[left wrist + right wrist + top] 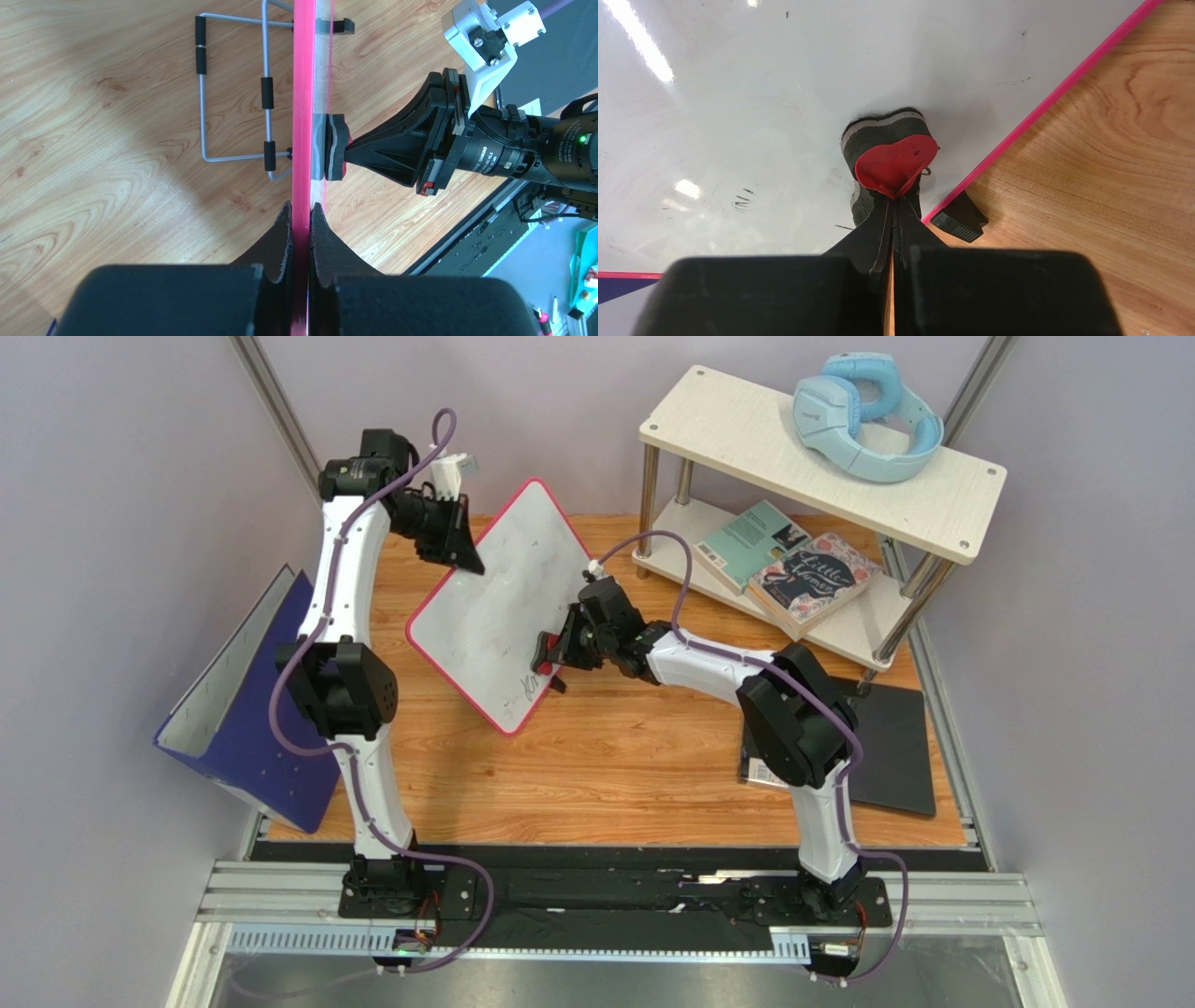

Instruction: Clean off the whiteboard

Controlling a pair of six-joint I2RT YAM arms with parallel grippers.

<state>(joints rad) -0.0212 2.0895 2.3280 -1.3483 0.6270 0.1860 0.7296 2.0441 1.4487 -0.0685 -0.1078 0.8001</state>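
The whiteboard (494, 609) is stood tilted on the wooden desk (631, 756), propped from behind by a grey wire stand (235, 91) with black sleeves, so that its face is presented to the right arm. Its upper edge is pinched by the left claw (300, 210), which is closed fully onto the thin pink border (presumably so the board is not pushed over by wiping pressure). The right claw (896, 210) is shut tight on a small eraser (892, 164), gripped by its red heart-shaped backing. The eraser's grey felt pad is pressed flat against the glossy white surface near the board's lower edge, just beside a black foot (959, 218). The board face is smooth and reflective, with rounded corners. Faint dark strokes (741, 199) are seen to the left of the eraser, so the erasing is judged unfinished. The claw pads are black.
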